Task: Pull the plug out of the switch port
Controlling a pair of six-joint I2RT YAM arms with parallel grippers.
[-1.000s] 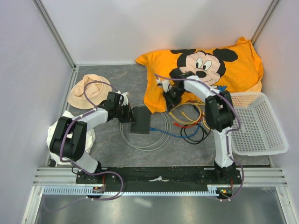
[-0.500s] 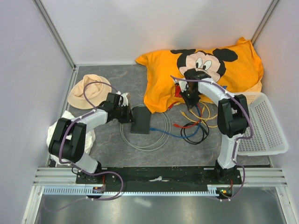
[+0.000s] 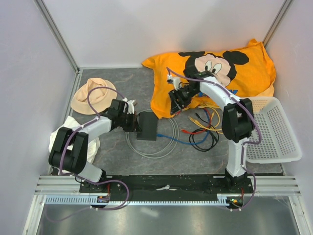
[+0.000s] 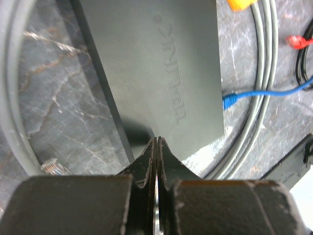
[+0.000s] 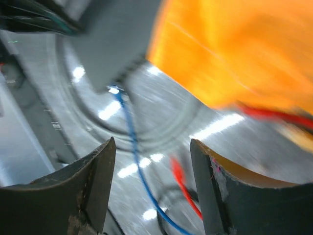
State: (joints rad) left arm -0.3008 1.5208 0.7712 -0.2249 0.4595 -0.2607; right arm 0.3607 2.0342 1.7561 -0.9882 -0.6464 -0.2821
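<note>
The switch [image 3: 146, 126], a flat dark grey box, lies on the mat inside a coil of grey cable [image 3: 168, 144]. A blue plug [image 4: 230, 101] sits in a port on the switch's right side, and its blue cable [image 3: 178, 140] trails right. My left gripper [image 3: 133, 122] is shut, its tips [image 4: 157, 142] resting on the switch's top [image 4: 161, 63] near the left edge. My right gripper [image 3: 175, 100] hangs open by the shirt's edge, up and right of the switch. Its blurred wrist view shows the switch [image 5: 112, 44] and blue cable [image 5: 129, 132] ahead of the open gripper [image 5: 151, 147], with nothing between the fingers.
An orange Mickey shirt [image 3: 220, 73] covers the back right. Loose yellow, red and black cables [image 3: 203, 122] lie right of the switch. A white mesh basket [image 3: 271, 129] stands at the right edge. A tan hat [image 3: 93, 95] and white cloth [image 3: 61, 137] lie at the left.
My right gripper swung right over the loose cables, then back left toward the switch, and opened its jaws. The left gripper stayed on the switch.
</note>
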